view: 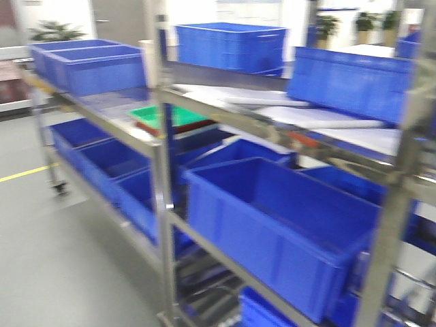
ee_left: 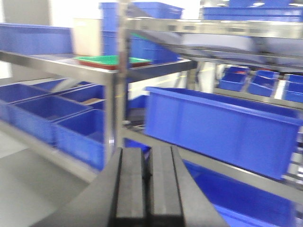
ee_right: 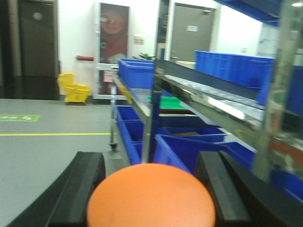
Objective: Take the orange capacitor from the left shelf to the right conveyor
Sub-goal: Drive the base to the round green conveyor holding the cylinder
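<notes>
In the right wrist view the orange capacitor [ee_right: 150, 196] fills the bottom middle, a rounded bright orange end held between the two black fingers [ee_right: 83, 189] of my right gripper [ee_right: 151, 187], which is shut on it. The left gripper [ee_left: 147, 184] shows at the bottom of the left wrist view with its black pads pressed together and nothing between them. The left shelf [view: 160, 146], a steel frame loaded with blue bins [view: 272, 225], stands in front of me in the front view. The right conveyor is out of view.
A green tray on a red one [view: 167, 117] lies on the top shelf level. More blue bins [view: 92, 65] sit on top. Grey floor with a yellow line [ee_right: 52, 134] stretches left of the rack. A yellow mop bucket [ee_right: 74, 88] stands by the far wall.
</notes>
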